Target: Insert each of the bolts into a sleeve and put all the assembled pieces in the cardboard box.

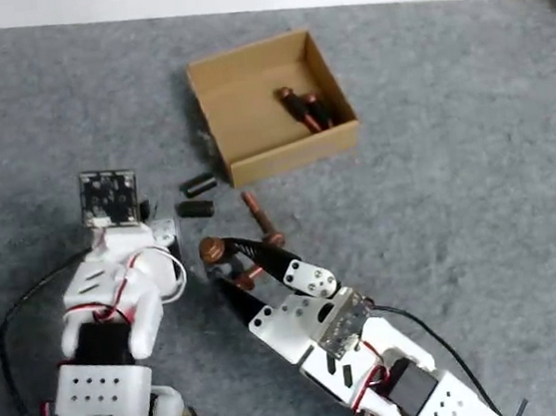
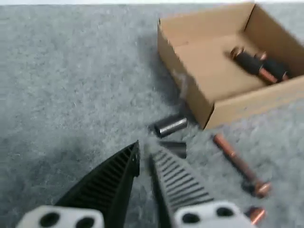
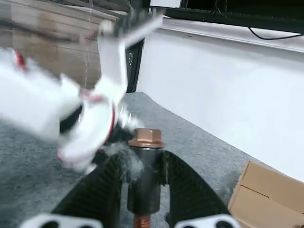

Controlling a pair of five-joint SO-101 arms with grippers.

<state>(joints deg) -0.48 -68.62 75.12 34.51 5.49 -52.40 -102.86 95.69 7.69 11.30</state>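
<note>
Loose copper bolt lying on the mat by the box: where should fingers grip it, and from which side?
Grip the bolt mid-shank, from straight above, fingers closing across its length. It lies flat on the mat, with its wider hex head at the end away from the cardboard box.

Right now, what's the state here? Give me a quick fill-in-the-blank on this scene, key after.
1. The right gripper has its fingers shut on a black sleeve with a ____ seated in it.
2. ____ empty sleeves lie on the carpet beside the cardboard box.
3. The finished pieces lie ____ the box.

Missing words: bolt; two; inside
</note>
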